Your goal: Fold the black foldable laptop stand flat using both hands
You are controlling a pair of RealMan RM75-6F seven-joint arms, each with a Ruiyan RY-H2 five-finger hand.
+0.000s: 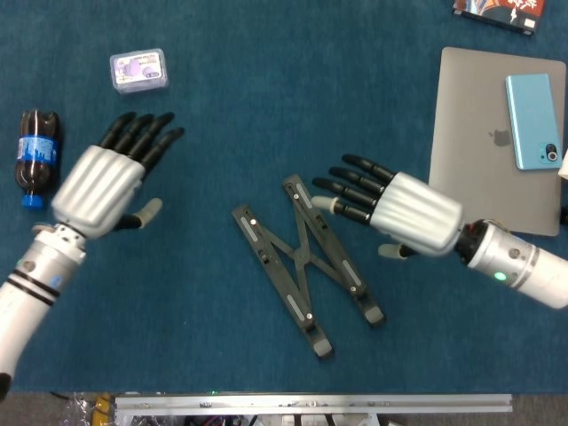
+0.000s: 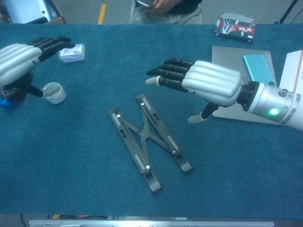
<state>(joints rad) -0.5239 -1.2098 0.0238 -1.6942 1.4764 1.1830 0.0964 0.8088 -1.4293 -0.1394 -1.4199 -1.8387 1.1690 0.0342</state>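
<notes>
The black laptop stand lies flat on the blue table as a narrow X, its bars crossed near the middle. Nothing touches it. My left hand hovers well to the left of it, fingers spread and empty. My right hand floats just right of the stand's upper end, fingers extended toward it and holding nothing.
A cola bottle, a small round tin and a clear plastic box lie at the left. At the right a grey laptop carries a blue phone. A person sits beyond the far edge.
</notes>
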